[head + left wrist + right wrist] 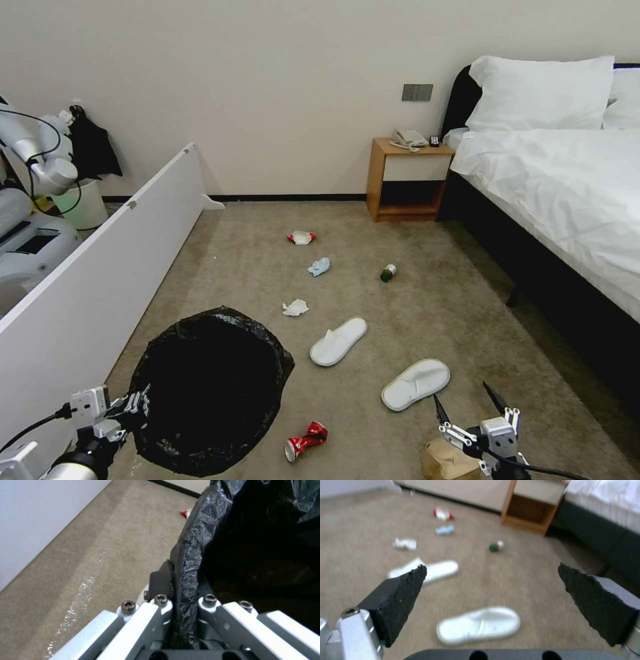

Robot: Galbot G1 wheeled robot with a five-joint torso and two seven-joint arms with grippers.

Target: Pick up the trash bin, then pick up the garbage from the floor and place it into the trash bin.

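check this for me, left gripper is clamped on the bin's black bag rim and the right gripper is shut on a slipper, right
Not quite. The left gripper is indeed clamped on the trash bin's bag rim, but the right gripper holds nothing: the right wrist view shows its jaws wide apart above the floor, with the nearer slipper lying on the carpet below it.

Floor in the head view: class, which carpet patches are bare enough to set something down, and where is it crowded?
Bare carpet lies between the white panel and the tissue, and between the green bottle and the bed. Crowded: both slippers, the crushed can and the trash bin, held by the left claw.
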